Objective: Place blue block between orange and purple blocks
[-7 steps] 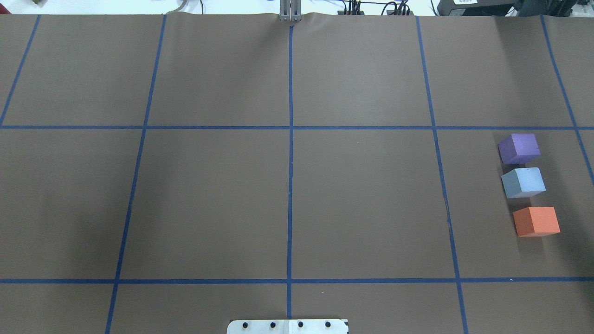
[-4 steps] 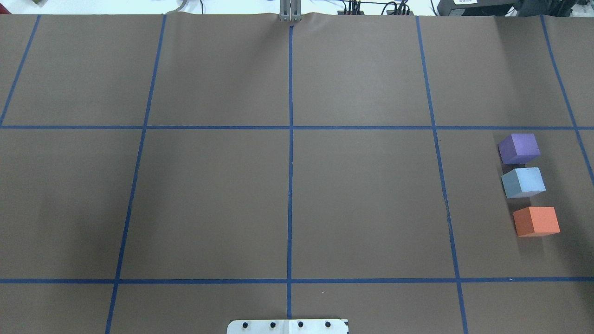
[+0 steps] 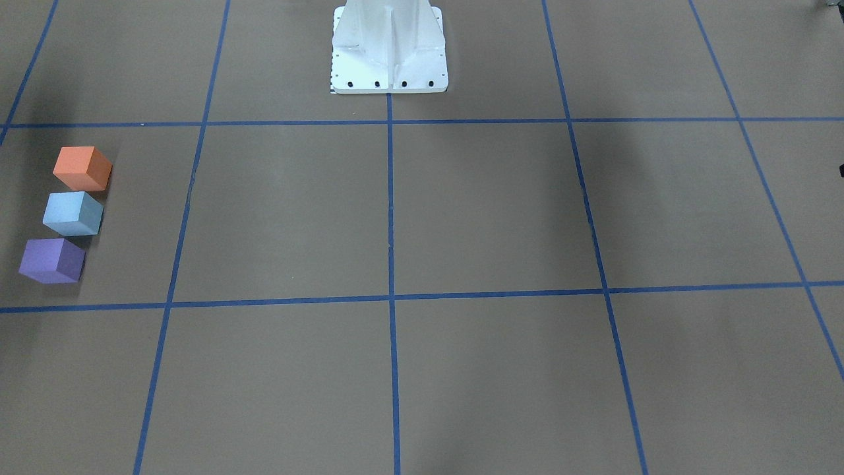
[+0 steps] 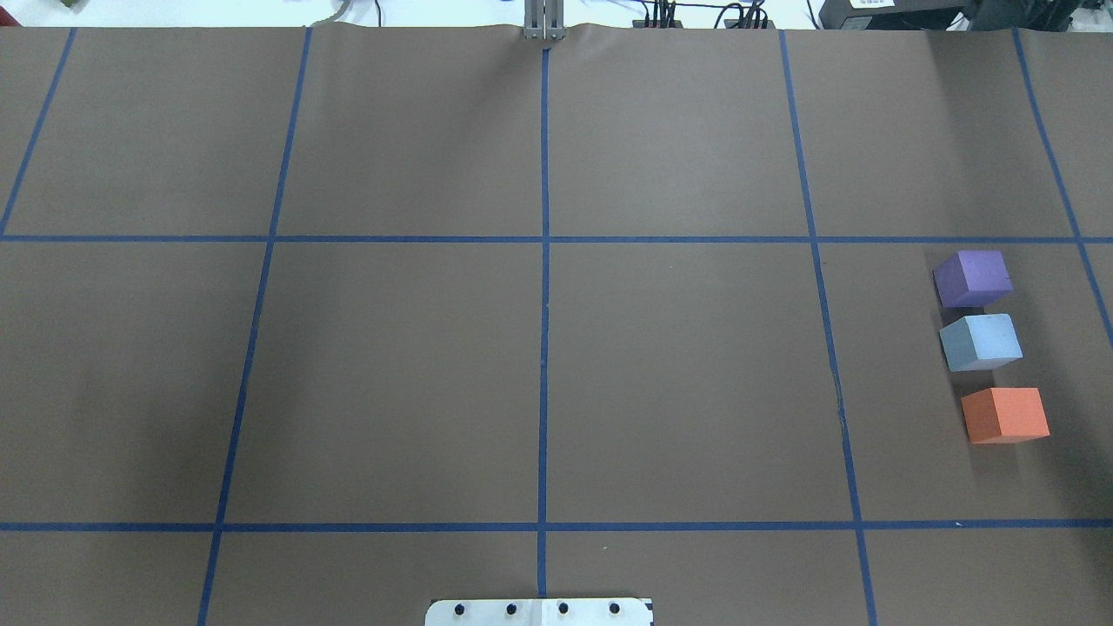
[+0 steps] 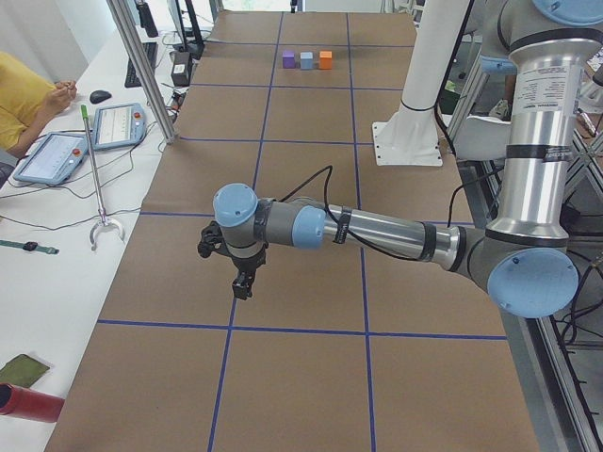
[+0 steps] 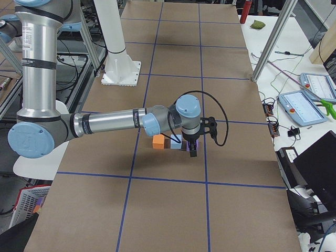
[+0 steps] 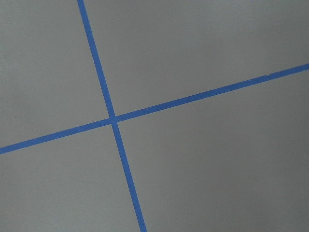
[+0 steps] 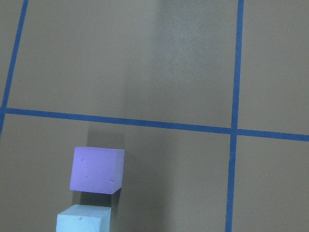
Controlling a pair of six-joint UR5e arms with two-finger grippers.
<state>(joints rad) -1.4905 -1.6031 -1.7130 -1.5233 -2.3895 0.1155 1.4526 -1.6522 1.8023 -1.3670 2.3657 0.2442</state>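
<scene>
The purple block (image 4: 974, 276), light blue block (image 4: 981, 341) and orange block (image 4: 1005, 414) stand in a row on the brown table at the right, blue in the middle, with small gaps. In the front-facing view they are the orange block (image 3: 82, 167), blue block (image 3: 72, 213) and purple block (image 3: 51, 260). The right wrist view shows the purple block (image 8: 96, 170) and the blue block's top (image 8: 83, 220). My right gripper (image 6: 192, 153) hangs above the row, holding nothing; I cannot tell if it is open. My left gripper (image 5: 241, 285) hovers over bare table far from the blocks; I cannot tell its state.
The white robot base (image 3: 389, 53) stands at mid-table on the robot's side. Blue tape lines (image 4: 543, 304) form a grid. A side table with tablets (image 5: 118, 125) and a metal post (image 5: 141, 66) borders the far edge, with an operator seated there.
</scene>
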